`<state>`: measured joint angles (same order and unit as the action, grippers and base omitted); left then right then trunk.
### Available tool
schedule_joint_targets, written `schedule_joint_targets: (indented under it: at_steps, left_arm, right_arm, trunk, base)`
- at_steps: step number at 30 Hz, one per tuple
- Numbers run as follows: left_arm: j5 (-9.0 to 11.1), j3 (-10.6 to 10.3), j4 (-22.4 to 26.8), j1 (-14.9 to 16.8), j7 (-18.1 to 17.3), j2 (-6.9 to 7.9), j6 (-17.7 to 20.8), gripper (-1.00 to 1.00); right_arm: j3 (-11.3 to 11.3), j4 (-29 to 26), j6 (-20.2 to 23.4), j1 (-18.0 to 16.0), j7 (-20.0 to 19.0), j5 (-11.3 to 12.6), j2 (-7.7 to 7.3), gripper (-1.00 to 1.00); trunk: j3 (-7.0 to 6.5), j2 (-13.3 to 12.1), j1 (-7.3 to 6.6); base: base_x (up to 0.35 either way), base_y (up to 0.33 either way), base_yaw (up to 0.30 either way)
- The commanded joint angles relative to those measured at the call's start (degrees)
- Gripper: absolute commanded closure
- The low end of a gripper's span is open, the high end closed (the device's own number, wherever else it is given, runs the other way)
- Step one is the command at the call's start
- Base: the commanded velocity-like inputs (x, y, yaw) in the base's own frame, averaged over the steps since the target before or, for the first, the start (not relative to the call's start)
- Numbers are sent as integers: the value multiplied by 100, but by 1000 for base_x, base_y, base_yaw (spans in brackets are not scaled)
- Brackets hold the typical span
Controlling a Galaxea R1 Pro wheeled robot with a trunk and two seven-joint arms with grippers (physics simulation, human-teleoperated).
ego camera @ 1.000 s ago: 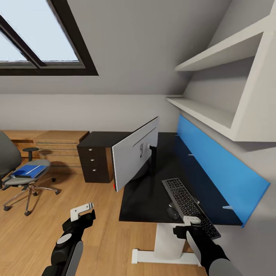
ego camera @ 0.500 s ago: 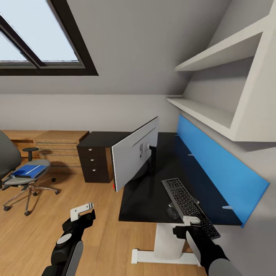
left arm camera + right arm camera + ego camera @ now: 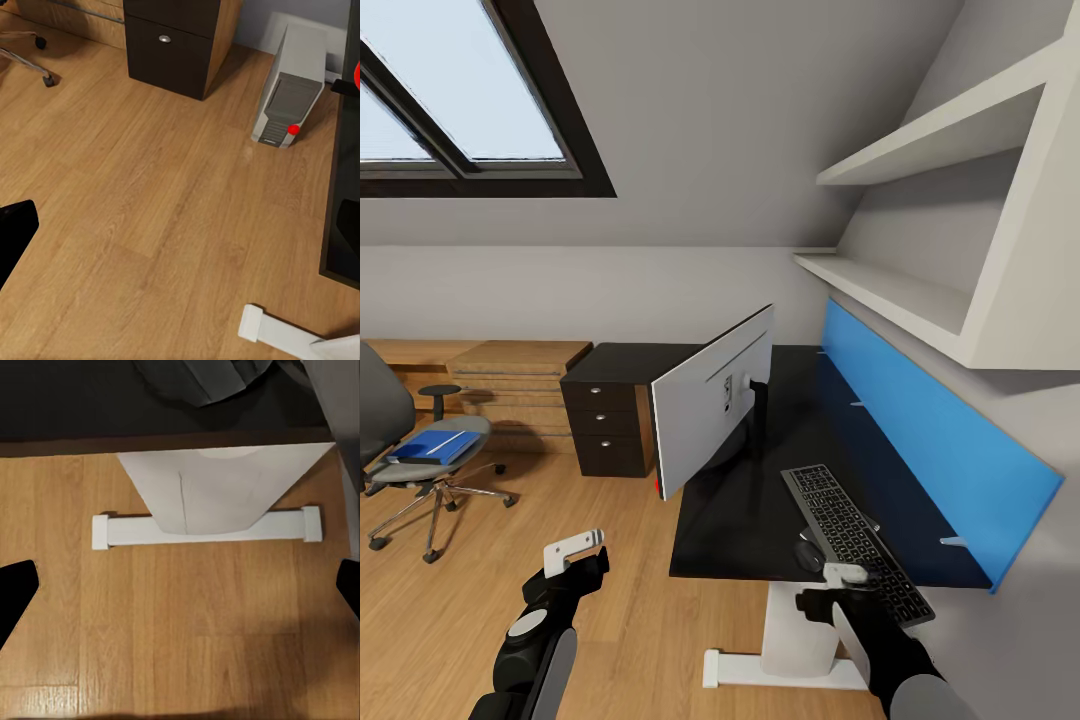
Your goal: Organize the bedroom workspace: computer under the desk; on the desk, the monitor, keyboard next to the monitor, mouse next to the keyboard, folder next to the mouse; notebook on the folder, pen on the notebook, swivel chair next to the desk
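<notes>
The folder [image 3: 435, 446] is lying flat on the swivel chair [image 3: 422, 470] in my head view, well apart from the desk [image 3: 760, 520]; I'm judging it light, stiff, slippery, best pinched at an overhanging edge. In my wrist views, I'm seeing both grippers spread wide, holding nothing.

Light-grey computer [image 3: 289, 94] stood upright on plank floor [image 3: 150, 202], beside black drawer cabinet [image 3: 176, 37], counter edge [image 3: 341, 172] seen alongside, white foot [image 3: 281, 334] below.

text: none legible | keyboard [image 3: 855, 538]: key legends too small to read | labels, brands: none
</notes>
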<state>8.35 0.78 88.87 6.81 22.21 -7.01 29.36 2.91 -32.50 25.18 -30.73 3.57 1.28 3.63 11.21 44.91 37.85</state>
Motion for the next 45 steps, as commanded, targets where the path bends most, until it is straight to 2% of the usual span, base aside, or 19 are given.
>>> schedule_joint_targets:
  at_steps: [1,17,43,45]
  left_arm:
    - [61,2,8,4,37,-2,17,-100]
    - [68,2,27,4,37,-4,13,-100]
    - [76,-7,34,4,46,-20,8,-100]
    - [74,-7,34,4,46,-20,8,-100]
  right_arm:
    - [18,-10,24,-3,7,13,59,-100]
    - [20,-10,22,-3,3,5,72,-100]
    - [28,-10,22,-3,3,4,50,-100]
    - [28,-10,22,-3,3,4,50,-100]
  trunk:
    - [9,7,1]
    - [9,7,1]
    - [476,1050,572]
    - [476,1050,572]
  base:
    - [0,0,96]
    - [0,0,139]
    - [0,0,3]
    - [0,0,0]
